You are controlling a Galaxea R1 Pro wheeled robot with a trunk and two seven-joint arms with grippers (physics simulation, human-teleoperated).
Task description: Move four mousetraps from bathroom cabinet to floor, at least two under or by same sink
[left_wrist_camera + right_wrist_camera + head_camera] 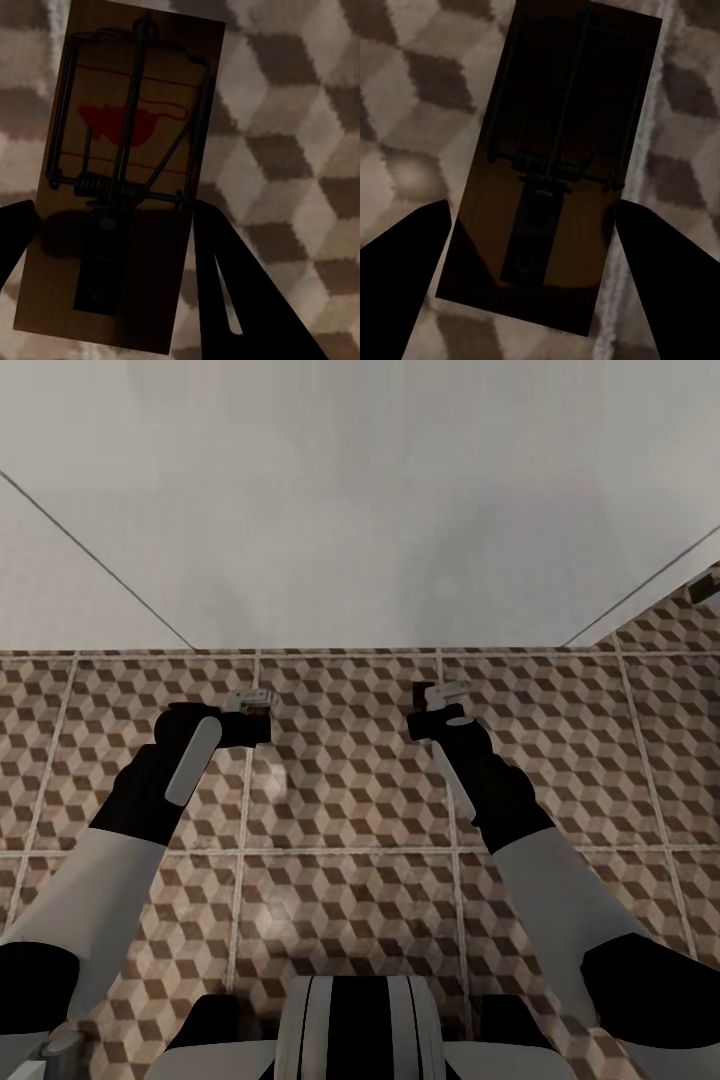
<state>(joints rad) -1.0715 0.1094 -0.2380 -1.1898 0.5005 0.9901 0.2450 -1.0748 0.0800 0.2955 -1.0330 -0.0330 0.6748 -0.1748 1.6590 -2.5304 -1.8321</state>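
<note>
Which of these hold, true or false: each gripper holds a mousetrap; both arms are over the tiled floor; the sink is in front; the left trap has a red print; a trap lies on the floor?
1. Each gripper holds a mousetrap. True: left gripper on the left mousetrap, right gripper on the right mousetrap.
2. Both arms are over the bathroom floor. True.
3. A sink stands in front. False: a plain pale wall.
4. Left mousetrap bears a red print. True.
5. A mousetrap lies on the floor. False: none seen there.
</note>
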